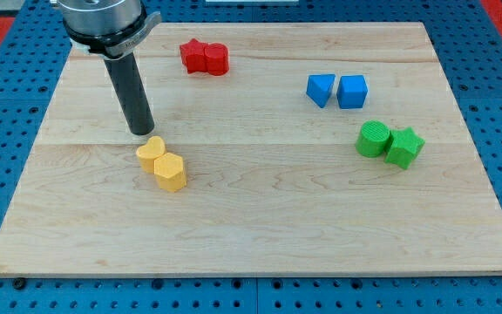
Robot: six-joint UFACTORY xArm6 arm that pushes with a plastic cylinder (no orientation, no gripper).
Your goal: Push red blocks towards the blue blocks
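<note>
Red blocks, a star-ish one (194, 55) and a rounder one (216, 59), sit touching around 12 o'clock on the wooden board (260, 227). Blue triangle-ish block (320, 89) and blue cube (352, 91) are close together at 2 o'clock. No fingers here, just my tip (143, 132), at 10 o'clock, just above the yellow pair (162, 162), holding nothing.

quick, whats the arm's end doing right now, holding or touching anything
My tip: a bare rod with no gripper, holding nothing; it rests on the wooden board just above-left of the yellow heart-shaped block, with no clear contact, and far from the red blocks.
</note>
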